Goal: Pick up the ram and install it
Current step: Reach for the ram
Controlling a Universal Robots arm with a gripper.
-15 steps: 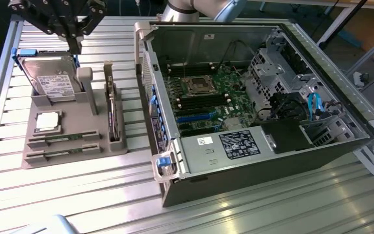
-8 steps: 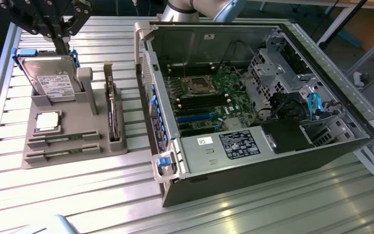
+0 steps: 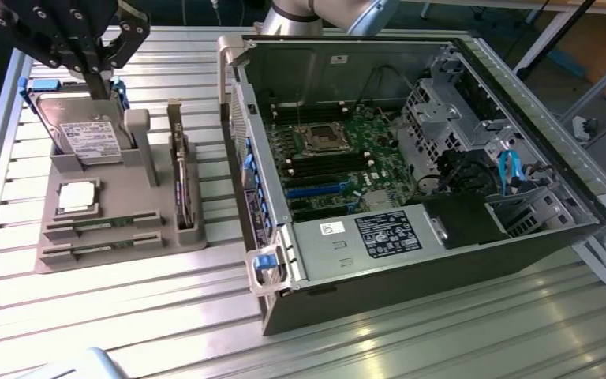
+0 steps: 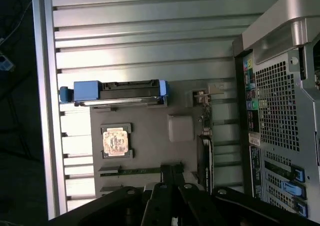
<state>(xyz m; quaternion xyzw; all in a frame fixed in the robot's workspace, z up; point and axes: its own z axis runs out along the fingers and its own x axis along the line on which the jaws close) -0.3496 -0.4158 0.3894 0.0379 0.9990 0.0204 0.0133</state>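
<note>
Your gripper [image 3: 102, 85] hangs high over the far end of the tray [image 3: 124, 189], right above the hard drive [image 3: 82, 130]. The fingers are pressed together with nothing between them; the wrist view shows the same, tips meeting at the gripper [image 4: 172, 168] and empty.

The ram [image 3: 103, 223] sits at the near end of that tray, on the exterior view's left, a thin green stick standing on edge in its slot. A second stick lies just nearer. The wrist view has the ram [image 4: 131, 171] close to your fingertips, with the processor [image 4: 116, 141] just beyond it. The processor [image 3: 76, 196] sits between ram and drive. The card [image 3: 184, 185] stands upright along the tray's right side.

Over on the right, the case [image 3: 409, 260] lies open, its board [image 3: 334, 158] exposed. No ram has gone in yet, I'd say.

As for handling, I'd expect it to be light, stiff and thin, and easy to damage. I'd pinch it across the flat faces at mid-length, on the top edge. Stay off the bottom contact edge, and squeeze gently so it doesn't twist or slip.
</note>
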